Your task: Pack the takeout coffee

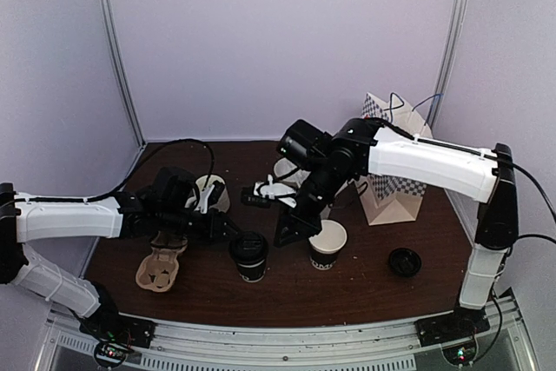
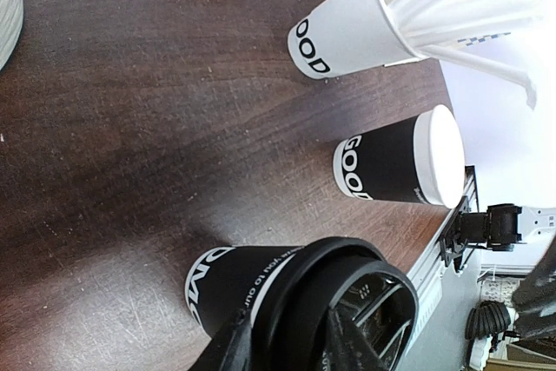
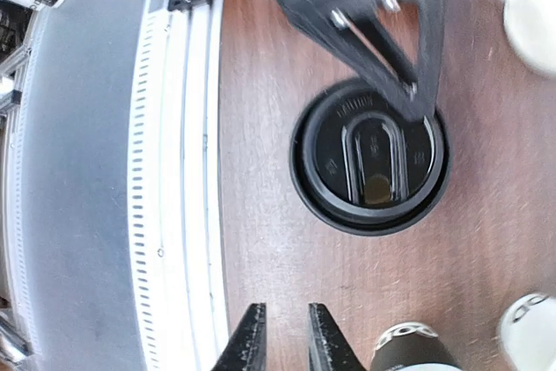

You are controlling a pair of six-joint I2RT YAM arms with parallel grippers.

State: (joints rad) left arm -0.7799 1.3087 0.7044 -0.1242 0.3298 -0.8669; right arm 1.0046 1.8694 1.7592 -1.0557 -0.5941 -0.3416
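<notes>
Lidded cup [image 1: 250, 256], upright near the table's front rail [image 3: 187, 171]. The left gripper [image 2: 287, 336] straddles its lid [image 3: 369, 158], probably to seat it; whether it is clamped cannot be told. The open cup [image 1: 327, 245] stands just right, with a loose lid [image 1: 404, 261] farther right. The right gripper [image 3: 280, 312] hovers above, fingers narrowly parted and empty. The carrier [image 1: 161, 267] lies to the left, with bare wood between.
</notes>
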